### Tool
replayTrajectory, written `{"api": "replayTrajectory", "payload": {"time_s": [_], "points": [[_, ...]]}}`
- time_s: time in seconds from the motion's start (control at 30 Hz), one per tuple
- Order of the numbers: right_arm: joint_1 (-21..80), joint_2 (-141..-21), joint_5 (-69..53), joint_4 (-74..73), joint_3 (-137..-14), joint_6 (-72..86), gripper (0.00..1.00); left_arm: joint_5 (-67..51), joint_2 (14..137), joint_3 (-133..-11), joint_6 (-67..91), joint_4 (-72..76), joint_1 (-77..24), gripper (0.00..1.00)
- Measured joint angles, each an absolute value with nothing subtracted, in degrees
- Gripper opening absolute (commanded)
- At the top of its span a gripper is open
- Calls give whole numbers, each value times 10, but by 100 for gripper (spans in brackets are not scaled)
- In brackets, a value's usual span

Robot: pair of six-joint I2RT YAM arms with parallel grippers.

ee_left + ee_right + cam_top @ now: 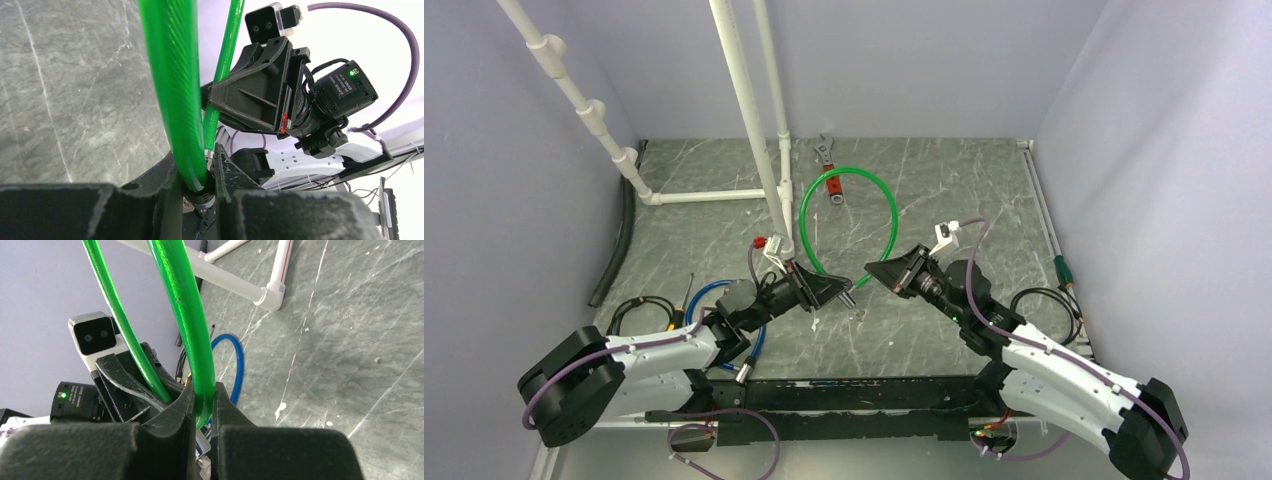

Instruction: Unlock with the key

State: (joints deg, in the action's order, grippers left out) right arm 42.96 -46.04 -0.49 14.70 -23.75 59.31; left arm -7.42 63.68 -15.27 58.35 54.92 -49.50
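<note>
Left claw [196,167] and right claw [204,392] both clamp the green cable [894,215], likely bracing its lock for unlocking.

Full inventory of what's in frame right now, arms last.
green cable: one, green loop, mid-table, both ends down between the two grippers
blue cable: one, blue, on the table by the left arm
wrench: one, red handle, lying inside the top of the green loop
PVC pipes: several, white, frame at the back left
hose: one, black, along the left wall
small tool: one, green and yellow, right table edge, type unclear
table: one, grey marbled
key: not made out in any view
left gripper: black, shut on the green cable at its dark collar
right gripper: black, shut on the green cable
</note>
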Motion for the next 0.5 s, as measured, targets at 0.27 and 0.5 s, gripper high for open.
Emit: {"api": "replayTrajectory", "payload": {"time_s": [0.27,0.5], "points": [[436,-437,-4,102,-256,564,0,-87,628,-154,583,547,-498,0],[437,-427,5,58,-283,530,0,-103,628,-178,577,512,-498,0]]}}
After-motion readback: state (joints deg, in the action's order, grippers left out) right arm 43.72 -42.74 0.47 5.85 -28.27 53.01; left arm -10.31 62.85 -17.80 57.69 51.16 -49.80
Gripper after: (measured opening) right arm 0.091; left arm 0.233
